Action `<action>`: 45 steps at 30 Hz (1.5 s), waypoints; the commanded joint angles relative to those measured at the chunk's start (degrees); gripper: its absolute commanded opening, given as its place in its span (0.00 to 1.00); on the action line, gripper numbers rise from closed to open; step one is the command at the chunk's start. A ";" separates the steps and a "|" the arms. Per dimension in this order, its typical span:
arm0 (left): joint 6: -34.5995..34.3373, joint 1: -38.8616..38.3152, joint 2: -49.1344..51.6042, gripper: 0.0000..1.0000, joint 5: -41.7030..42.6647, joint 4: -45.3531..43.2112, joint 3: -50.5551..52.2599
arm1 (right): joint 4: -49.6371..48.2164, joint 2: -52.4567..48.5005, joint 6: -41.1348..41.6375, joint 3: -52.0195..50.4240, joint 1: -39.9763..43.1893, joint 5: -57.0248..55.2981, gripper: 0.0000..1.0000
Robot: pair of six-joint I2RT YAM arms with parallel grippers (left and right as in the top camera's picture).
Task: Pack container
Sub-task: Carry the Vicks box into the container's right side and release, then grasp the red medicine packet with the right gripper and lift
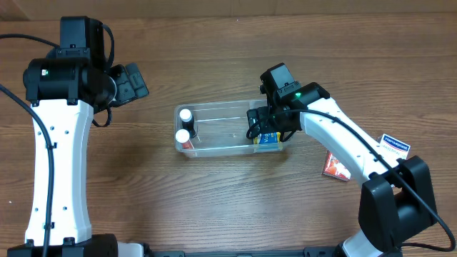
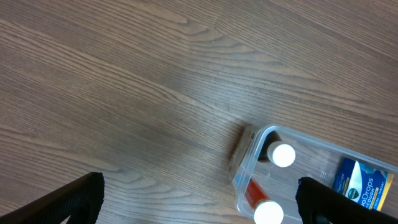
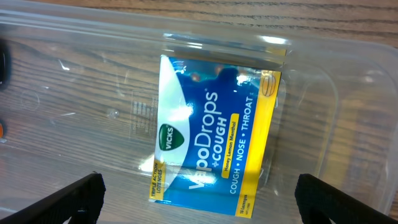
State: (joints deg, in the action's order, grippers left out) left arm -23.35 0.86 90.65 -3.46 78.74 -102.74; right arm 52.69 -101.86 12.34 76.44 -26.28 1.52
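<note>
Plainly, the right hand [image 3: 199,198] gapes empty above the lozenge bag [image 3: 211,149] inside the container [image 3: 351,93].

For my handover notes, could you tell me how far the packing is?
Done: two white-capped bottles and the VapoDrops bag sit in the container. In hand: nothing; the right gripper hangs open over the bag, left gripper open aside. Left: red box and blue-white box outside.

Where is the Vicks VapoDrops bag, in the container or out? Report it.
In. The Vicks VapoDrops bag lies flat on the floor of the container, with the clear walls rising around it.
</note>
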 commanded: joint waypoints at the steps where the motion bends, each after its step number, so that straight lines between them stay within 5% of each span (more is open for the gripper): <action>1: 1.60 0.20 0.09 1.00 0.07 0.17 -1.14 | 1.03 0.98 0.11 1.18 0.15 -2.58 1.00; 7: 2.01 0.20 0.09 1.00 0.07 0.44 -1.14 | 8.24 12.17 10.21 9.94 3.63 -15.93 1.00; 15: 2.62 0.20 0.09 1.00 0.04 0.31 -1.14 | 21.09 21.38 10.40 7.28 26.40 -10.71 1.00; 27: 2.71 0.20 0.09 1.00 0.07 0.13 -1.14 | 5.49 19.78 8.83 -21.57 28.65 -5.29 1.00; 45: 2.86 0.20 0.09 1.00 -0.13 0.11 -1.14 | -2.05 8.17 6.27 -25.40 28.65 -4.04 1.00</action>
State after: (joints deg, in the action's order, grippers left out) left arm -21.85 0.86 90.65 -3.46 78.87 -102.74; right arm 50.87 -93.32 19.00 51.31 2.26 -3.79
